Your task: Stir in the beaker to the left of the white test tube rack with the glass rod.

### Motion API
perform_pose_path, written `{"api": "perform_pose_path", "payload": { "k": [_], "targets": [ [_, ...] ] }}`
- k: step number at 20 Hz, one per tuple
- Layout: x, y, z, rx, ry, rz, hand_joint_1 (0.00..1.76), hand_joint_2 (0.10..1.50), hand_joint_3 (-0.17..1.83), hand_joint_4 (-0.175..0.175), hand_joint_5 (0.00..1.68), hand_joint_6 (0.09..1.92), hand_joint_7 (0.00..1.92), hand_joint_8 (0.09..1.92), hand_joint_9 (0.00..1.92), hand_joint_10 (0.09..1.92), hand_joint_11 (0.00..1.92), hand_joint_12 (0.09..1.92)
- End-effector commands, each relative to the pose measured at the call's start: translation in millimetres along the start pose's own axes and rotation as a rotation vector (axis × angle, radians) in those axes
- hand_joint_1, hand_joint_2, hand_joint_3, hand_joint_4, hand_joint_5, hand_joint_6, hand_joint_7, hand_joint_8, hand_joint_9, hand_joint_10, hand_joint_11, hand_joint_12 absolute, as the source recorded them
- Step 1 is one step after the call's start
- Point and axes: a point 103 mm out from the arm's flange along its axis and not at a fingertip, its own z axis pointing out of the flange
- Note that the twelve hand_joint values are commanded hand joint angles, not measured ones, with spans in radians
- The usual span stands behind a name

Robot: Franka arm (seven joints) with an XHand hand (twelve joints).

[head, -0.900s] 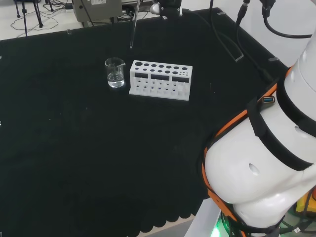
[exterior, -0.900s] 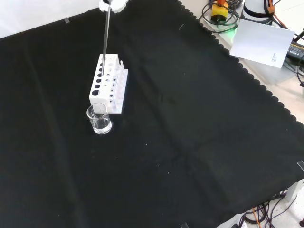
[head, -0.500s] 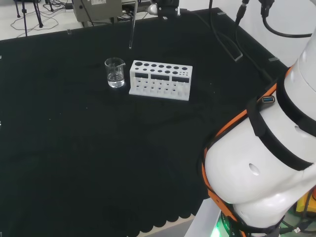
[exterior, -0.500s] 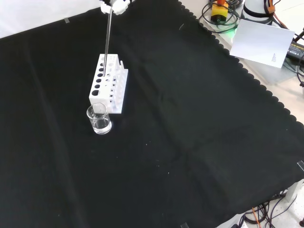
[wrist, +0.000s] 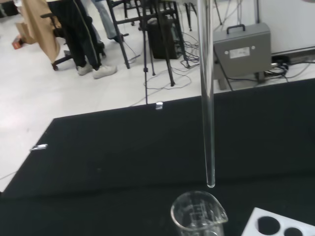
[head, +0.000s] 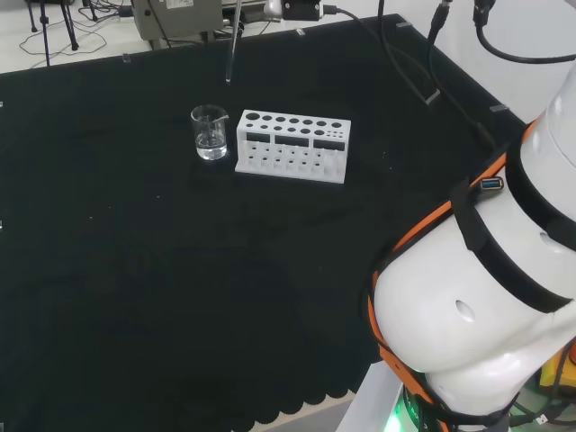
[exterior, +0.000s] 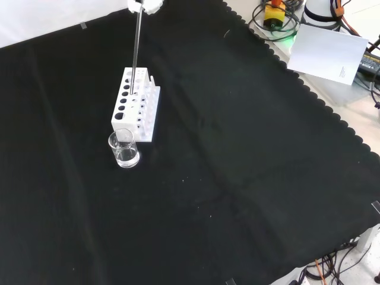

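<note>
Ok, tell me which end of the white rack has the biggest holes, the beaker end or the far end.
The beaker end. In the head view the test tube rack has its largest round holes nearest the beaker; they shrink toward the far end.

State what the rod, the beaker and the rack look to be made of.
Rod: clear glass, by its see-through, glossy shaft.
Beaker: clear glass or plastic; the cloth shows through it.
Rack: opaque matte white, likely plastic.

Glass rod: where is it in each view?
Head view: glass rod hangs at top centre, its tip above and behind the beaker.
Front view: rod drops from the hand at the top edge, its tip over the white rack.
Wrist view: rod runs down the picture, its tip just above the beaker's rim.
Shared landmark: the beaker.
</note>
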Motion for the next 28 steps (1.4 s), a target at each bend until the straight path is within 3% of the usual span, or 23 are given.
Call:
{"api": "perform_pose_path", "payload": {
  "k": [1, 12, 20, 28],
  "targets": [
    [16.5, 4.8, 1.9, 0.012, 0.013, -0.047, 1.31, 1.09, -0.17, -0.175, 1.37, 0.09, 1.22, 0.94, 1.71, 0.63, 1.31, 0.69],
    [29.1, 37.0, 23.9, 0.049, 0.042, -0.104, 1.31, 1.09, -0.17, -0.175, 1.37, 0.09, 1.22, 0.94, 1.71, 0.63, 1.32, 0.69],
    [18.2, 63.5, 38.8, 0.060, 0.039, -0.117, 1.31, 1.09, -0.17, -0.175, 1.37, 0.09, 1.22, 0.94, 1.71, 0.63, 1.33, 0.69],
    [7.7, 82.5, 65.0, 0.100, -0.009, -0.136, 1.31, 1.09, -0.17, -0.175, 1.37, 0.09, 1.22, 0.94, 1.71, 0.63, 1.33, 0.68]
  ]
}}
